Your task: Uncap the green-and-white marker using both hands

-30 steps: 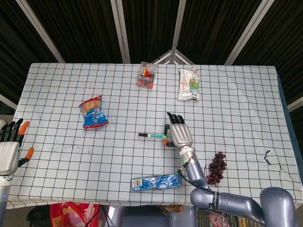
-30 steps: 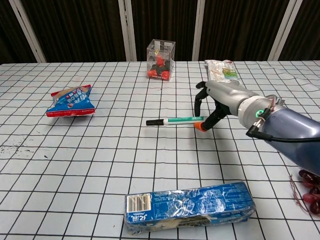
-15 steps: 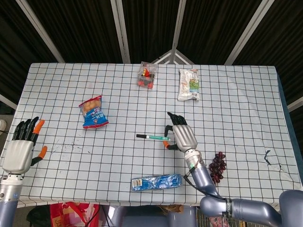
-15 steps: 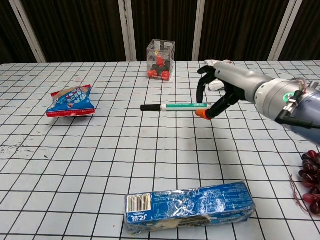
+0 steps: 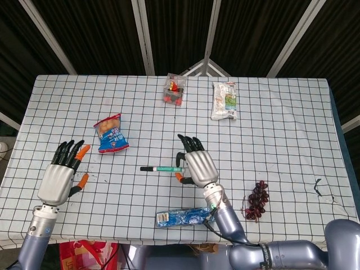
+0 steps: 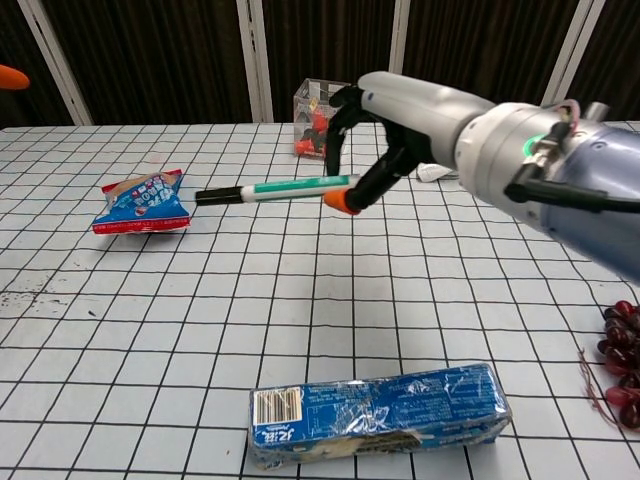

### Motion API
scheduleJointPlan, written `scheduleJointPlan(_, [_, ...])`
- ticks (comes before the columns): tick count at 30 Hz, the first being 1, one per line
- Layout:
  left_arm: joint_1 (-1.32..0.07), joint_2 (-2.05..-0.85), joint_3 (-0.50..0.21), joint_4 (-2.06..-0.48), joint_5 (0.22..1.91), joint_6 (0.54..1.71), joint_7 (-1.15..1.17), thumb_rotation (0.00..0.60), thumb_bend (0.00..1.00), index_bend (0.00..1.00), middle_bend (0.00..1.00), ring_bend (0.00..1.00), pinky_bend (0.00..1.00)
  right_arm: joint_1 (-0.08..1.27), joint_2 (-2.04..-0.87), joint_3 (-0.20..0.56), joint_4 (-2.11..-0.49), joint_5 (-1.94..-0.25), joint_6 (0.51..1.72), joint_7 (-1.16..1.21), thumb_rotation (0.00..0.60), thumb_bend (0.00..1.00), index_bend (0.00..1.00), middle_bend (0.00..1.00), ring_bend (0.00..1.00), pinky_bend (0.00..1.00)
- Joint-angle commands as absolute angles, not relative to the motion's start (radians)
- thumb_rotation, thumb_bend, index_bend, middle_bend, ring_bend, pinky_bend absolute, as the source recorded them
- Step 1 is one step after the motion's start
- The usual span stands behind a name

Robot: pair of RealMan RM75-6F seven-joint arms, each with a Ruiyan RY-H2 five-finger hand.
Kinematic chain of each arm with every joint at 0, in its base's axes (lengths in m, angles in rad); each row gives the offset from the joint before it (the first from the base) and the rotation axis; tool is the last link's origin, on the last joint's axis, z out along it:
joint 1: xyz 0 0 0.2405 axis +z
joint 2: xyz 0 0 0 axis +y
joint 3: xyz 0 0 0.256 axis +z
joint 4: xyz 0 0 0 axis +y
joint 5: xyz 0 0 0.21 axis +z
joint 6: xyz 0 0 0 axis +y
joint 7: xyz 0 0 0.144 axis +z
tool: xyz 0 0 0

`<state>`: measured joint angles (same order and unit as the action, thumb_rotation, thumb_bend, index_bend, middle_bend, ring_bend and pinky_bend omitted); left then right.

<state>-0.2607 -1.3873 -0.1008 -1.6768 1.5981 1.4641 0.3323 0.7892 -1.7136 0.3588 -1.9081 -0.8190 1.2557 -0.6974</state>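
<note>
The right hand [image 6: 395, 125] holds the marker [image 6: 285, 188] by its green-and-white end, up above the table [image 5: 281, 129]. The black cap points left. The left hand [image 5: 61, 173] is well off to the left, holding nothing, its fingers apart. A blue pack [image 6: 378, 414] lies near the front.

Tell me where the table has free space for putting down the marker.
Bare checked cloth lies between the blue snack bag and the blue foil-wrapped pack, and right of the dark grape bunch. The far edge is crowded: clear toy box, white packet.
</note>
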Motion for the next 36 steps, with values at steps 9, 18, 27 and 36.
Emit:
scheduleJointPlan(9, [-0.277,-1.448,-0.079,-1.683,1.651,1.472,0.326,0.600,0.48,0.24,0.07,0.00,0.00,0.936,-1.905,0.459,-1.844,-0.647,1.317,-0.794,0.600,0.47,0.80,0.02,0.05,0.00])
scheduleJointPlan(18, [-0.257,-1.484,-0.041,-1.600,1.666,1.492,0.270,0.600,0.48,0.26,0.07,0.00,0.00,0.980,-1.939,0.496,-1.803,-0.613,1.321,-0.781,0.600,0.47,0.81,0.02,0.05,0.00])
scheduleJointPlan(27, [-0.246,-1.505,-0.045,-1.519,1.655,1.516,0.185,0.600,0.47,0.27,0.07,0.00,0.00,0.948,-1.895,0.478,-1.807,-0.630,1.302,-0.713,0.600,0.48,0.82,0.02,0.05,0.00])
scheduleJointPlan(36, [-0.260,-1.559,-0.066,-1.430,1.652,1.528,0.109,0.600,0.47,0.32,0.09,0.00,0.00,0.941,-1.867,0.471,-1.829,-0.645,1.282,-0.668,0.600,0.48,0.82,0.02,0.05,0.00])
